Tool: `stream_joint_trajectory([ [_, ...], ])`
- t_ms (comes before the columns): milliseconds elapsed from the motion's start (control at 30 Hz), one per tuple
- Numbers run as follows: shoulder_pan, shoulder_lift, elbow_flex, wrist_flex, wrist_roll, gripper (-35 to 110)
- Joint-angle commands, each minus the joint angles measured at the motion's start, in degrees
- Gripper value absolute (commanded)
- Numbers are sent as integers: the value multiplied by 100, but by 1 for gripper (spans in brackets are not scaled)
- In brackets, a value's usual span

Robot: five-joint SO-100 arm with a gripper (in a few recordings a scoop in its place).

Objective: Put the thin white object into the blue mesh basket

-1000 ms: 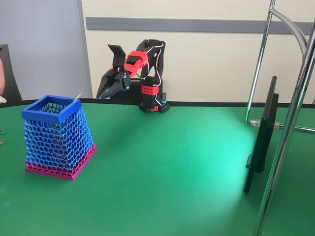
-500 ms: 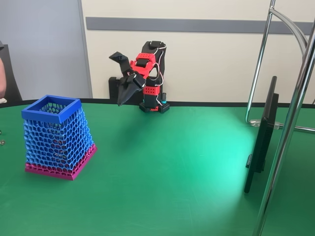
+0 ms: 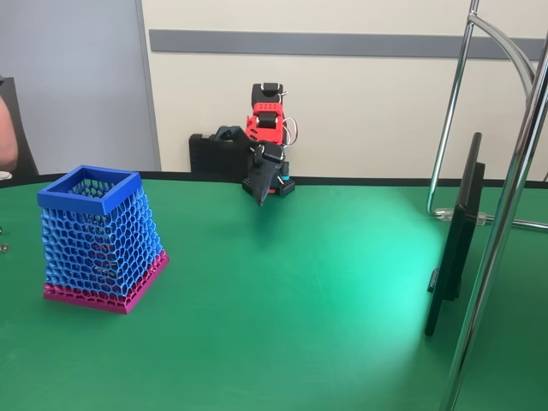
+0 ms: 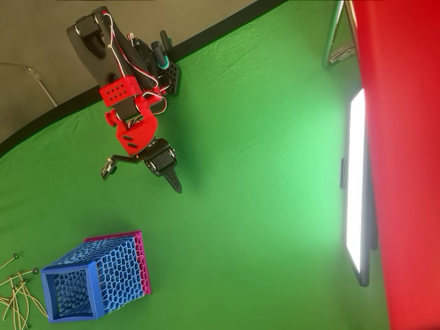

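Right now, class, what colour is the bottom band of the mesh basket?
Magenta pink, below blue honeycomb walls on the mesh basket; the fixed view shows it best.

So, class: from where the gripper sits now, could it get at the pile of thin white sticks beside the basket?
Not directly: the gripper hangs over bare green table, and the blue mesh basket stands between it and the sticks.

The hand point(image 3: 261, 199) swung from basket point(image 3: 101, 237) to base.

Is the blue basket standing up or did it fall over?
Standing up. The blue mesh basket sits on its pink base with its open rim facing up.
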Motion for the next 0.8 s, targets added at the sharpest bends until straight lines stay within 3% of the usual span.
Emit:
stream_joint_trajectory([
  [0, -62, 615, 290, 149, 589, 1],
  [133, -308, 1784, 1099, 343, 1081, 1],
  [500, -378, 3604, 1099, 2531, 1477, 1],
  [767, -334, 3604, 1099, 2751, 1688, 1],
])
